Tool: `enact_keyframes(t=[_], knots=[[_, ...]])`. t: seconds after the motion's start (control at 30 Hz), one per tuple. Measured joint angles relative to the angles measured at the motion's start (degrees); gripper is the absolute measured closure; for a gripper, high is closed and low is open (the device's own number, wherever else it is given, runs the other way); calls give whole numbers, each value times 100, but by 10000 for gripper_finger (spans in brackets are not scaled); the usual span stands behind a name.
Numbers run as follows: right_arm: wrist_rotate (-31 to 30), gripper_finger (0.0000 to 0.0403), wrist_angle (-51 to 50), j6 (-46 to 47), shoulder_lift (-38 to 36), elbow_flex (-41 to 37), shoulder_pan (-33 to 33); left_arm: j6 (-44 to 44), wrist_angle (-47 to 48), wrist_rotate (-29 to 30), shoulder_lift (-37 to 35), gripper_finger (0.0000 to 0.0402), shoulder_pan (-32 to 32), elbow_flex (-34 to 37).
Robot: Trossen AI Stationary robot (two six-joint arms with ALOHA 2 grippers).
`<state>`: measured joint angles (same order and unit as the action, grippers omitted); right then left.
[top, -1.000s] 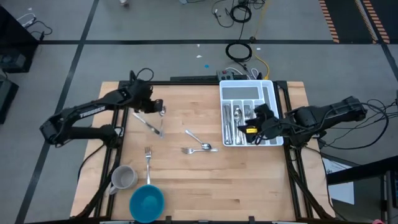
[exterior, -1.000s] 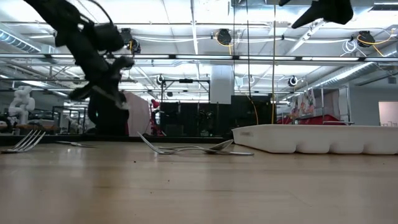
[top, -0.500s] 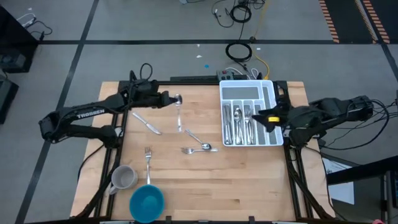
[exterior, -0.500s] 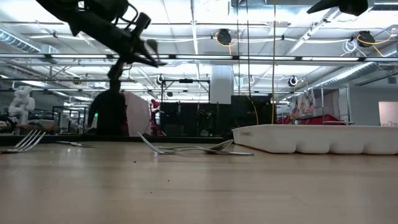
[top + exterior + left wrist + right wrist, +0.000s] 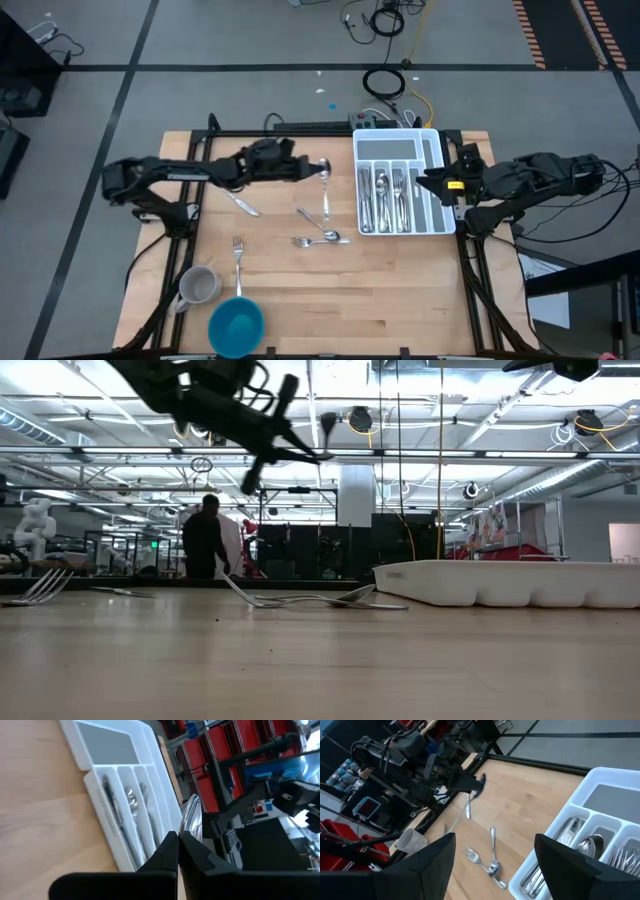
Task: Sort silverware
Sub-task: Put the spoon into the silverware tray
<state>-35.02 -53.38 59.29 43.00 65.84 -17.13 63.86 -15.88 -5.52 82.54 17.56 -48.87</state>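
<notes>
Just beside the tray (image 5: 431,134), my left gripper (image 5: 308,170) pinches a spoon (image 5: 324,185) aloft by its bowl end. The handle sticks out, so it could swing or slip before reaching a slot. My right gripper (image 5: 432,182) waits partly open over the tray's edge.

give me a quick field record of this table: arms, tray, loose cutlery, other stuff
left tool: shut on a spoon, held above the table beside the tray
right tool: open, empty, at the tray's right edge
tray: white organiser, cutlery in its long slots
loose cutlery: knife, fork, spoon and fork pair
other items: grey mug, blue bowl
</notes>
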Motion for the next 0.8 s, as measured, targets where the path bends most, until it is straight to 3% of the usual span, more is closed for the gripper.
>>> enact_keyframes(t=[0.47,0.8], knots=[[-388,140,85,-162,59,0,0,-440,115,117,2432,398,-155,-2469],[-394,140,156,-321,61,0,0,-592,272,434,3828,398,-279,-3635]])
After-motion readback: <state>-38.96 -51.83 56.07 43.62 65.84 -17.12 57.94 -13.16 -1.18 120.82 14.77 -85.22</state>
